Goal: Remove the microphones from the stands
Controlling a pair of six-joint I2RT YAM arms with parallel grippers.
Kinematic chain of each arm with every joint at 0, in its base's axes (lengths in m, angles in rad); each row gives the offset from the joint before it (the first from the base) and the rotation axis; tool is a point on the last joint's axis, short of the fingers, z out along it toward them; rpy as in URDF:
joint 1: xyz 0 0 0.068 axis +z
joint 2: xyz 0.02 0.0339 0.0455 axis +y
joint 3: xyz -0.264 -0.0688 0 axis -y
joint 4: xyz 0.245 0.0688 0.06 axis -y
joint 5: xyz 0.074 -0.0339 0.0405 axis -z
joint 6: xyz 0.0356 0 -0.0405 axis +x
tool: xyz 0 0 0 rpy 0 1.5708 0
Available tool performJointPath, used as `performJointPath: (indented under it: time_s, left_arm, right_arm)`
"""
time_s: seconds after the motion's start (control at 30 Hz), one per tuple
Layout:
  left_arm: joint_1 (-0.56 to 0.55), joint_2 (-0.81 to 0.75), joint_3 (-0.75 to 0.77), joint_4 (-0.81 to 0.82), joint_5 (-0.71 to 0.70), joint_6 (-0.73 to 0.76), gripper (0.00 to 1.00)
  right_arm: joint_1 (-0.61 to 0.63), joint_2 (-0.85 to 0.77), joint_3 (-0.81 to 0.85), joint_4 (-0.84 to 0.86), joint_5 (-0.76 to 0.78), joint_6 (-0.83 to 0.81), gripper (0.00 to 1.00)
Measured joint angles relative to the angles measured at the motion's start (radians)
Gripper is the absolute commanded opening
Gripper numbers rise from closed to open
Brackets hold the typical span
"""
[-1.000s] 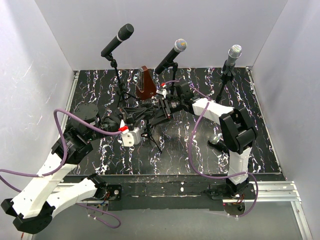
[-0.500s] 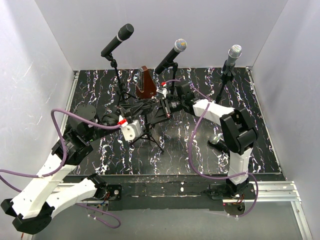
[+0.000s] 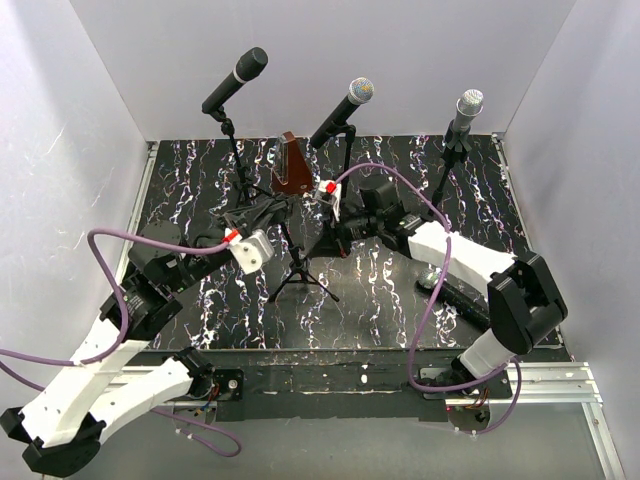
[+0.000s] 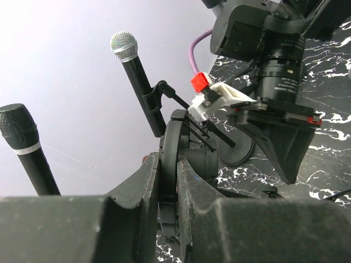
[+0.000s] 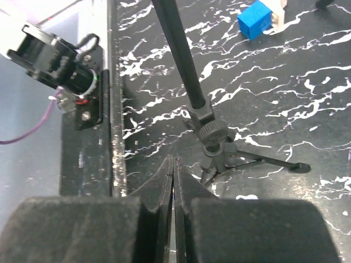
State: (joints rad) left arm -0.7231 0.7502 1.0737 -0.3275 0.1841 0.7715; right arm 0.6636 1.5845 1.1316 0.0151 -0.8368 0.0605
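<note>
A black tripod stand point(image 3: 300, 272) stands mid-table with no microphone in its clip. My left gripper point(image 3: 272, 215) is shut on that clip point(image 4: 171, 143) at the top of the stand; the left wrist view shows the left gripper point(image 4: 171, 164) pinching the black ring between both fingers. My right gripper point(image 3: 322, 240) hangs just above the tripod hub point(image 5: 213, 134); in the right wrist view this gripper point(image 5: 173, 160) is shut with nothing in it. A loose microphone point(image 3: 452, 290) lies flat on the table beside my right forearm.
Three more microphones sit on stands along the back: a black one point(image 3: 238, 78), a silver-headed one point(image 3: 350, 105) and a silver one point(image 3: 465, 110). A brown metronome-like block point(image 3: 292, 168) stands behind the held stand. White walls close in the marbled black table point(image 3: 200, 190).
My right gripper has shut and turned low beside the stand's pole, its elbow swinging right and uncovering the lying microphone. The left gripper has kept its hold and raised the stand more upright.
</note>
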Motion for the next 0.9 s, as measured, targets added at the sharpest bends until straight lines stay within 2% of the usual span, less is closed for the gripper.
performJointPath:
  time_s: [0.03, 0.1, 0.13, 0.17, 0.43, 0.63, 0.9]
  left_arm:
    - [0.000, -0.002, 0.000, -0.001, 0.006, 0.007, 0.00]
    - [0.000, -0.007, -0.003, -0.005, 0.026, 0.032, 0.00]
    - [0.000, -0.011, -0.005, -0.007, 0.036, 0.043, 0.00]
    - [0.000, -0.018, -0.011, -0.008, 0.047, 0.057, 0.00]
    - [0.000, -0.109, -0.038, -0.077, 0.148, 0.133, 0.00]
    - [0.000, -0.127, -0.051, -0.085, 0.172, 0.161, 0.00]
    - [0.000, -0.154, -0.068, -0.090, 0.180, 0.190, 0.00]
  right_arm:
    - [0.009, -0.013, -0.024, 0.003, 0.021, -0.038, 0.39]
    - [0.015, -0.011, -0.033, -0.013, 0.055, -0.092, 0.68]
    - [0.013, -0.006, -0.030, -0.020, 0.065, -0.103, 0.76]
    - [0.010, 0.000, -0.023, -0.037, 0.068, -0.126, 0.78]
    - [0.001, 0.035, 0.089, -0.161, 0.037, -0.349, 0.77]
    - [0.006, 0.082, 0.201, -0.308, -0.032, -0.521, 0.74]
    - [0.021, 0.132, 0.223, -0.357, -0.069, -0.508, 0.70]
